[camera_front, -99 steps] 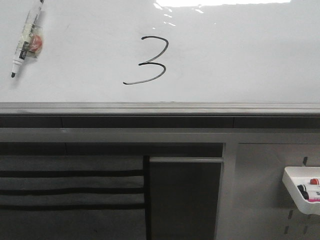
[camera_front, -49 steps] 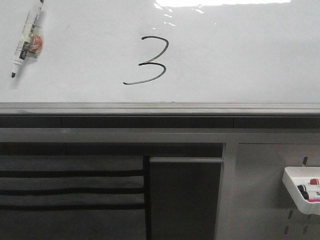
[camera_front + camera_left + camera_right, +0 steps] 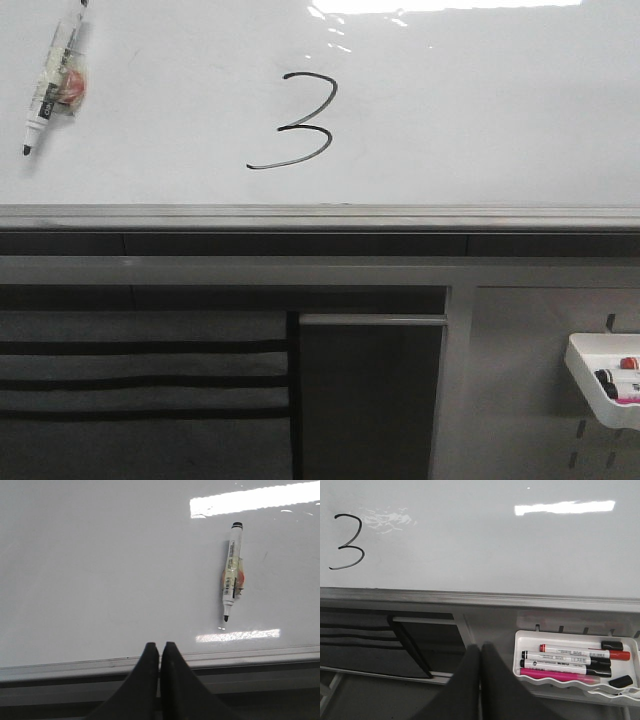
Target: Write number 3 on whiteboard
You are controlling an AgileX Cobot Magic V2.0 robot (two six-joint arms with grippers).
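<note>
Front view: number 3 stood complete on whiteboard, upright with slight slant, tail sweeping left; no gripper visible.

Left wrist view: left gripper pressed closed, empty, low at the ledge; uncapped marker stuck on the board beyond it, long axis near vertical, tip down.

Right wrist view: right gripper closed, empty; digit lay well off, up-board. Writing judged done.

uncapped marker stuck up top left with tape; white tray on grey pegboard, holding red, black, pink markers
</note>
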